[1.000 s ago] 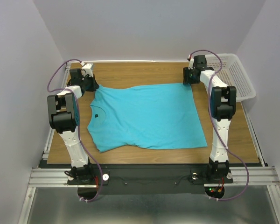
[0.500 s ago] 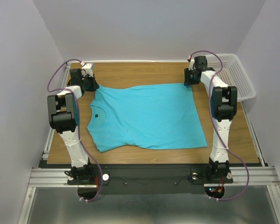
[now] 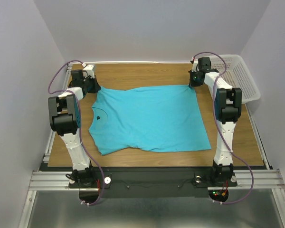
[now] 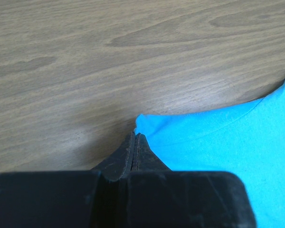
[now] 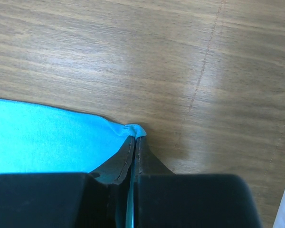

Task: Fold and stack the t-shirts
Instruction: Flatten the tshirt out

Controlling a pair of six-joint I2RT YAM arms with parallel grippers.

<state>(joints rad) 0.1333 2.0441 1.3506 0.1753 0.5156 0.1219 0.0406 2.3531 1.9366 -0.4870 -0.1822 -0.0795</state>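
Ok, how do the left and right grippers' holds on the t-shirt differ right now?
The left gripper pinches the far sleeve tip of the t-shirt; the right gripper pinches the far hem corner. Cloth shows between the right gripper's closed jaws, while only the very tip meets the left gripper's. Both are shut, low at the shirt's far edge.

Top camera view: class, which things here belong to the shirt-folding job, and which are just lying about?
Job in hand:
- t-shirt, spread flat on the table
- left gripper, shut on its far sleeve corner
- right gripper, shut on its far hem corner

Lying about:
- white basket, at the table's far right edge
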